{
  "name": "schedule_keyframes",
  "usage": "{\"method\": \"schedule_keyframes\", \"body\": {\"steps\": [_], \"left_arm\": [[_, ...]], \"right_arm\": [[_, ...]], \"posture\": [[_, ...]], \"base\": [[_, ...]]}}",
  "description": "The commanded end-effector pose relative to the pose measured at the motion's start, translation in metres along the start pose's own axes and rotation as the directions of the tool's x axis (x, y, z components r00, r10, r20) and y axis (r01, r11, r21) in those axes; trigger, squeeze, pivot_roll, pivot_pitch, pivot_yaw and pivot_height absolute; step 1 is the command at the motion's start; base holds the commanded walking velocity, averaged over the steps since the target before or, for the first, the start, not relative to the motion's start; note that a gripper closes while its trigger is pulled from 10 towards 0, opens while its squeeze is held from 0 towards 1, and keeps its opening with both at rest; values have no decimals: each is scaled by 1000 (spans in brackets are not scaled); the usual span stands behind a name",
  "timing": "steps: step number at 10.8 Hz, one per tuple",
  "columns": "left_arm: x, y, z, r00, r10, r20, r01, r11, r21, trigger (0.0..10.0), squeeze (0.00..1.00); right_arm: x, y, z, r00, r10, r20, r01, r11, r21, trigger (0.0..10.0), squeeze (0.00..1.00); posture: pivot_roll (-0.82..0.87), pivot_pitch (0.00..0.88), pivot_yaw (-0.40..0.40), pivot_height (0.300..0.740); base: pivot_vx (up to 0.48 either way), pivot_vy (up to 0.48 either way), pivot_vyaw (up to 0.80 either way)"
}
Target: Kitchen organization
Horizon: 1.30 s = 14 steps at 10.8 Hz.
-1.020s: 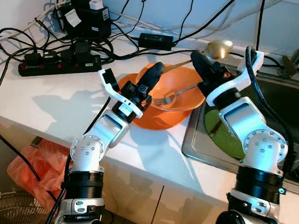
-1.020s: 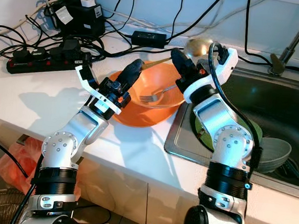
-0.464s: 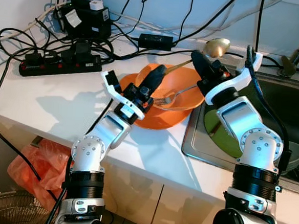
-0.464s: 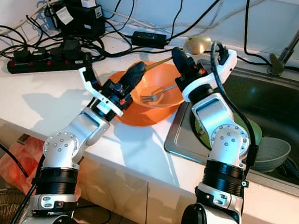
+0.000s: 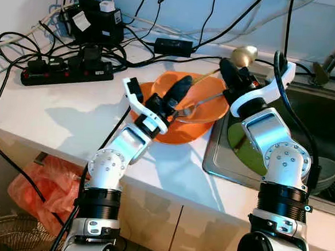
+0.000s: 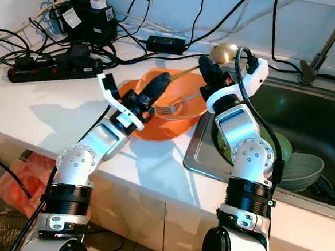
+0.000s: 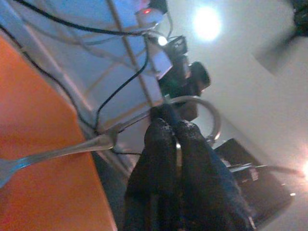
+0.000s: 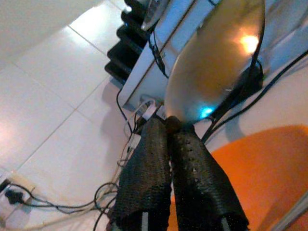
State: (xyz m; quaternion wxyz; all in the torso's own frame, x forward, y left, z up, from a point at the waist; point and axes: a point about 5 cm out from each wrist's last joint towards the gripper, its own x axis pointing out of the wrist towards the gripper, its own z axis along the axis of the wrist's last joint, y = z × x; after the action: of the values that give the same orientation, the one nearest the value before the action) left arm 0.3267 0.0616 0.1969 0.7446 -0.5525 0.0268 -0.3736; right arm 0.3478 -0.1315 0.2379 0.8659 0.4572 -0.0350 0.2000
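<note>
- Orange bowl: sits on the white counter, right beside the sink's left rim, stacked on an orange plate.
- Fork: lies inside the orange bowl, tines toward the robot's left, handle slanting up over the bowl's right rim.
- Ladle: gold-coloured; round bowl held up above the counter's back edge, thin handle running down across the orange bowl.
- Right gripper: at the orange bowl's right rim; in the right wrist view the fingers are pressed together, clamped on the ladle's neck just below its bowl.
- Left gripper: over the orange bowl's left rim, tip reaching into it; in the left wrist view the fingers lie together, the fork just beside them.
- Sink: steel; holds a green plate lying on the bottom at the left, and a grey bowl further right.
- Power strip: black, at the counter's back left, amid tangled black cables.
</note>
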Motion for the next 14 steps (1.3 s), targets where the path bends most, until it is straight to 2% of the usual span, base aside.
{"method": "schedule_keyframes", "body": {"steps": [1,8,10,11,14], "left_arm": [[0,8,-3,998,63,-15,-63,998,10,10000,1000],[-3,13,-7,996,86,-25,-85,996,27,10000,1000],[-5,12,-14,989,95,-112,-79,987,141,10000,1000],[-7,9,-19,982,91,-164,-51,971,232,10000,1000],[-8,0,-25,967,78,-241,21,925,380,10000,1000]], "right_arm": [[0,9,30,990,25,137,-21,999,-37,0,0],[0,2,37,983,-19,184,27,999,-44,0,0],[-4,-10,53,960,-106,258,139,984,-113,0,0],[-9,-24,67,929,-185,321,239,961,-138,0,0],[-20,-41,88,883,-256,394,335,931,-145,0,0]], "posture": [[-18,28,29,740],[-19,34,30,740],[-18,37,30,740],[-15,38,29,740],[-11,38,30,740]], "base": [[0,0,0],[0,0,0],[0,0,0],[0,0,0],[0,0,0]]}}
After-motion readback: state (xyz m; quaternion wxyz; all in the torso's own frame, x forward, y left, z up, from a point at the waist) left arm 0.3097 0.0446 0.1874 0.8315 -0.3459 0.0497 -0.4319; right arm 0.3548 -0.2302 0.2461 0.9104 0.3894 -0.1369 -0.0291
